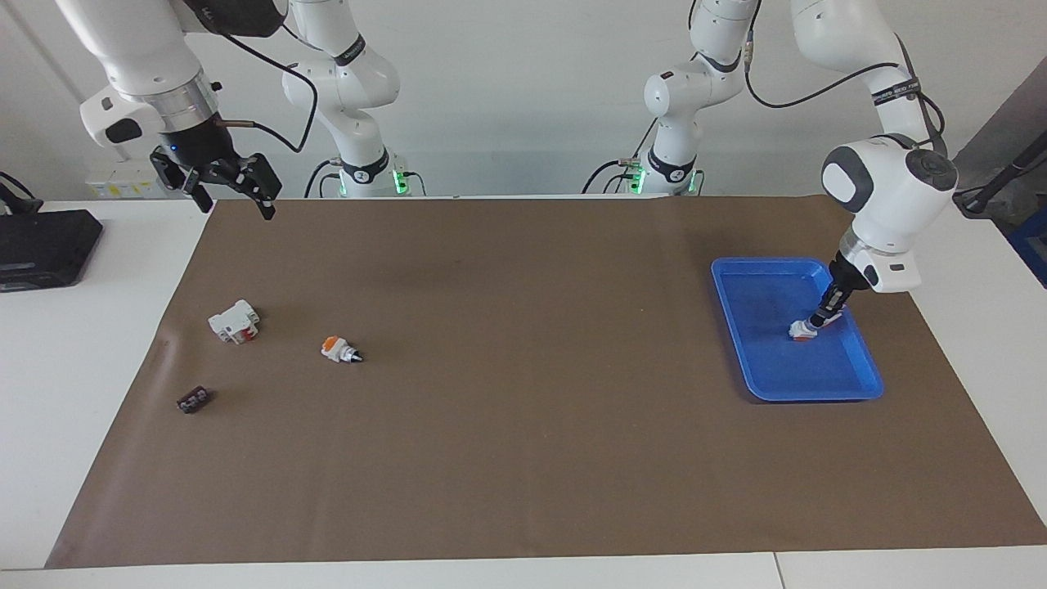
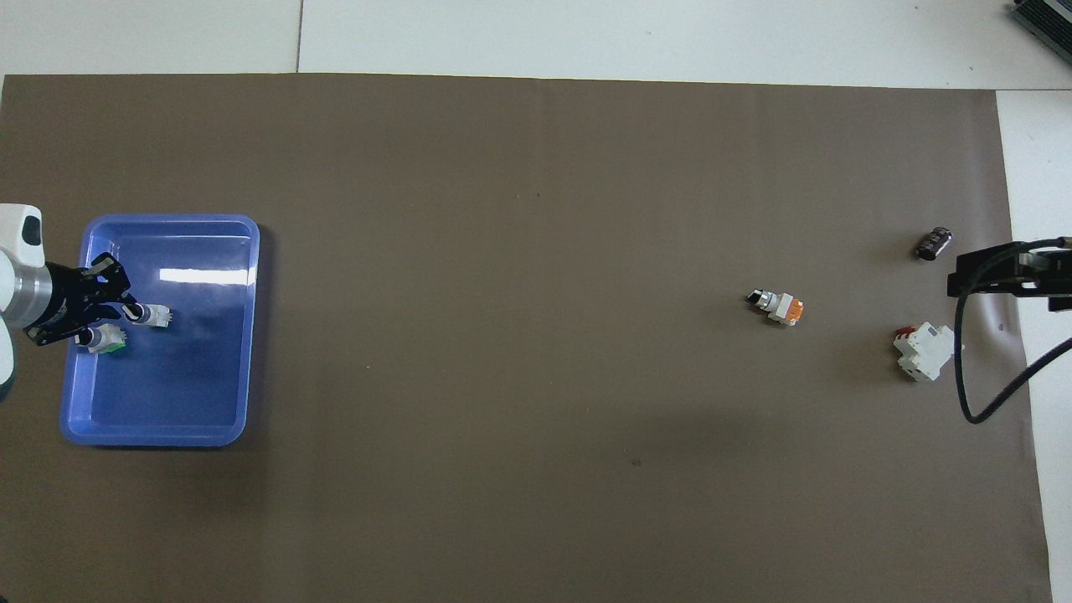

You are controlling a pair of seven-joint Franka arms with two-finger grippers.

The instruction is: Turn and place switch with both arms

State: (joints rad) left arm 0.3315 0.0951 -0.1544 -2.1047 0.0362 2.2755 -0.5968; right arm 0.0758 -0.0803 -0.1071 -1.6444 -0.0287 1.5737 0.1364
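The switch point(image 2: 102, 341) lies in the blue tray point(image 2: 243, 335), right at the left gripper point(image 2: 105, 325), whose grip you cannot tell, while the right gripper point(image 1: 237, 192) waits wide open; it looks small, light and hard, so pinch its white middle.

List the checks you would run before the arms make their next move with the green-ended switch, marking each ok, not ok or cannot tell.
1. Switch lies inside the blue tray: ok.
2. Left end effector, low over the tray, is free of the switch: cannot tell.
3. Switch sits apart from the white piece beside it: ok.
4. Right end effector is open and raised at its own end of the table, waiting: ok.
5. Orange-ended switch lies on the mat, away from both arms: ok.
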